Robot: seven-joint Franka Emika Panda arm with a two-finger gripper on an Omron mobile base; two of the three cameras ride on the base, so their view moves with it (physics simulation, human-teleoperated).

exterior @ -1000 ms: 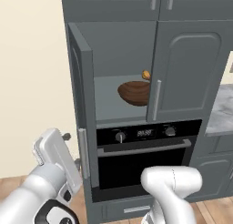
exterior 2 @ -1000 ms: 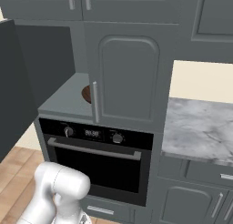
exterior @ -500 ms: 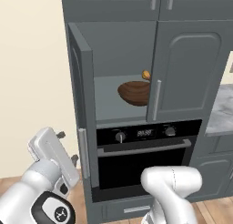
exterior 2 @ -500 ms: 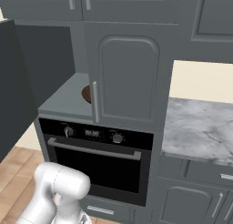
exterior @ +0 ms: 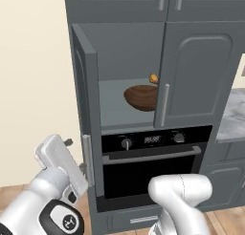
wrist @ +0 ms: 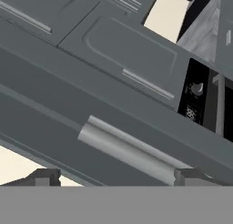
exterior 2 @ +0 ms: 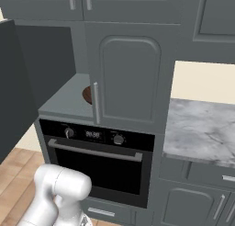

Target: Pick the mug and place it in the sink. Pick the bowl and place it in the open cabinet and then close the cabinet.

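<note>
We see our tool (wrist: 113,175) spread wide and empty, the open door's bar handle (wrist: 129,150) lying between its tips, long axis running 10 to 4 o'clock. One bowl (exterior: 141,97) sits inside the cabinet (exterior: 128,67) — two doors, one left to shut.

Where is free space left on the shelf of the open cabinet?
Free: the shelf's left and front part, between the open door and the bowl. Crowded: the right back, where the bowl sits with a small orange thing behind it, partly hidden by the closed door.
</note>
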